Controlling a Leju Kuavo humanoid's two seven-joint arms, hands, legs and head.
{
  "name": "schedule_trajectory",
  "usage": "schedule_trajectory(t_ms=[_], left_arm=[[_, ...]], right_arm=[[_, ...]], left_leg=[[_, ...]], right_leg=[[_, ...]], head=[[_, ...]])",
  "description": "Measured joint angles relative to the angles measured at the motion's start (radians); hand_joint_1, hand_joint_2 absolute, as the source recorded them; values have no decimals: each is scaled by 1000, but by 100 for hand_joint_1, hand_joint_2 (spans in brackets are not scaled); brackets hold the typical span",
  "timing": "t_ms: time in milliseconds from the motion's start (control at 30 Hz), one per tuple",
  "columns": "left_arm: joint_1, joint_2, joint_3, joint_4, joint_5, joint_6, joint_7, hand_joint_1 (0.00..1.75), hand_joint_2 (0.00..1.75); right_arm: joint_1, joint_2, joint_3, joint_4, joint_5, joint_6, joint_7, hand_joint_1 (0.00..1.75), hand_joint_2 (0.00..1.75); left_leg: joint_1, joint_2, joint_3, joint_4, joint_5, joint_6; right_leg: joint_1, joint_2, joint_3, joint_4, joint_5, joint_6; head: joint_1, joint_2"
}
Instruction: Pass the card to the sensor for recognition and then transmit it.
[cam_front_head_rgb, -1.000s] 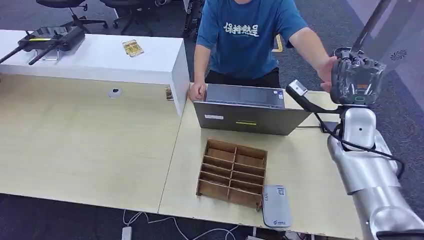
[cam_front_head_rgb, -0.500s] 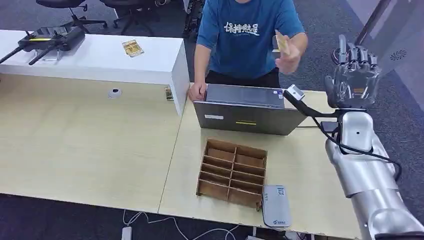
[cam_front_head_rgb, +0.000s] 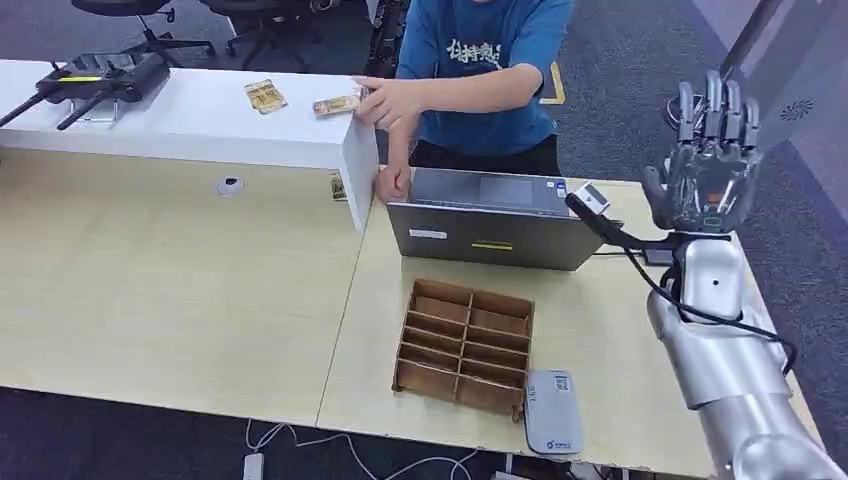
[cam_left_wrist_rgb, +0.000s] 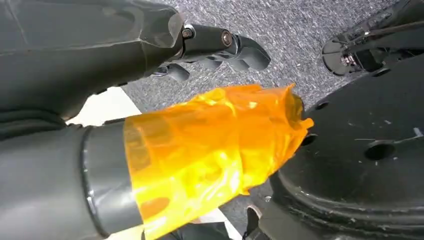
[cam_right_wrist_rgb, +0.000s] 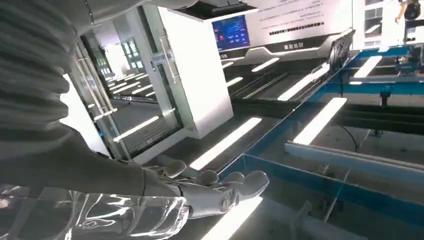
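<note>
Pale wood surface (cam_front_head_rgb: 180, 290) fills the left and centre of the head view, with a white raised counter (cam_front_head_rgb: 200, 125) along its upper left. At centre stands a grey laptop (cam_front_head_rgb: 495, 215); below it lies a brown divided wooden tray (cam_front_head_rgb: 465, 345), and just beside the tray's lower right corner sits the grey card sensor (cam_front_head_rgb: 553, 412). A person in a blue shirt (cam_front_head_rgb: 490, 60) reaches toward the counter's right end and holds the card (cam_front_head_rgb: 335, 104) there, upper centre of the frame. The robot's right hand (cam_front_head_rgb: 708, 160) is raised at the right edge, released, fingers straight and apart, grasping nothing. The left hand (cam_left_wrist_rgb: 210, 47) hangs toward the floor, fingers extended, holding nothing. The handover step appears complete; a good finish would be to lower the right arm clear of the laptop.
</note>
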Motion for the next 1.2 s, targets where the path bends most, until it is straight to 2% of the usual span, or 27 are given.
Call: schedule_trajectory(t_ms=[267,467,767,1000,1200], left_arm=[[6,-20,32,0,16,19,0,0,0],[17,-40,55,0,39,32,-2,0,0],[18,-50,61,0,43,31,-3,0,0],[20,-71,78,0,68,47,-3,0,0],[23,-87,91,0,94,50,-10,0,0]], right_arm=[[191,-21,-58,-227,-104,-26,-89,0,175],[379,-22,-146,-440,-128,-27,-187,0,175],[457,-22,-196,-545,-120,-27,-206,0,175],[609,-10,-226,-677,-108,-27,-279,0,175],[756,31,-251,-778,-82,-27,-358,0,175]], left_leg=[[0,0,0,0,-1,0],[0,0,-1,0,-1,1],[0,0,0,0,-1,1],[0,0,-1,0,-2,0],[0,0,-1,0,-4,2]], right_leg=[[0,0,0,-1,0,0],[0,0,0,-1,-1,1],[0,0,0,-1,0,0],[0,-1,0,-1,-1,1],[0,-1,0,-1,-3,1]], head=[[0,0],[0,0],[0,0],[0,0],[0,0]])
